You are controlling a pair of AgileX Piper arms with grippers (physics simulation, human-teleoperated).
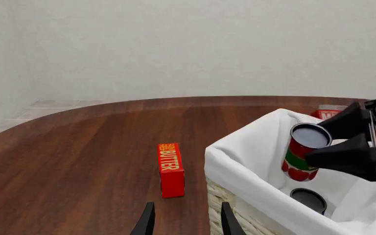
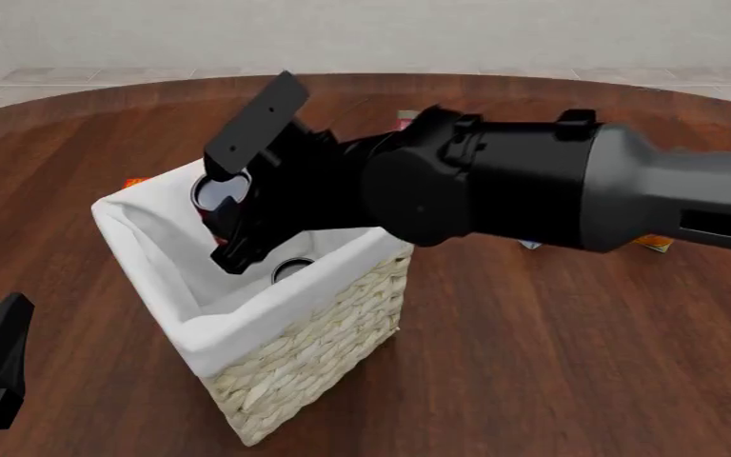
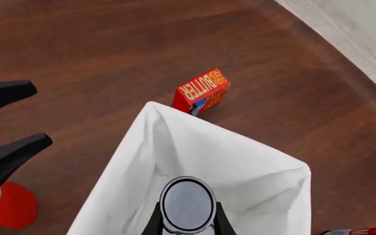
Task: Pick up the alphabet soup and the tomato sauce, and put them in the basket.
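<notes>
The tomato sauce (image 1: 302, 155), a slim red can with a green band and grey top, hangs upright inside the upper part of the basket (image 1: 227, 169). My right gripper (image 1: 313, 142) is shut on it. From the right wrist I see its grey top (image 3: 186, 203) between the fingers, over the white lining (image 3: 175, 137). Another can (image 1: 307, 199) stands on the basket floor. Only its round top shows, so I cannot tell if it is the alphabet soup. My left gripper (image 1: 186, 221) is open and holds nothing, low beside the basket (image 2: 302, 352).
A red butter box (image 1: 170, 169) lies on the wooden table just beyond the basket's far left corner. Small packages (image 2: 404, 119) peek out behind the right arm (image 2: 531, 186), and an orange one (image 2: 651, 244) lies at the right. A red box corner (image 3: 364, 231) shows near the basket.
</notes>
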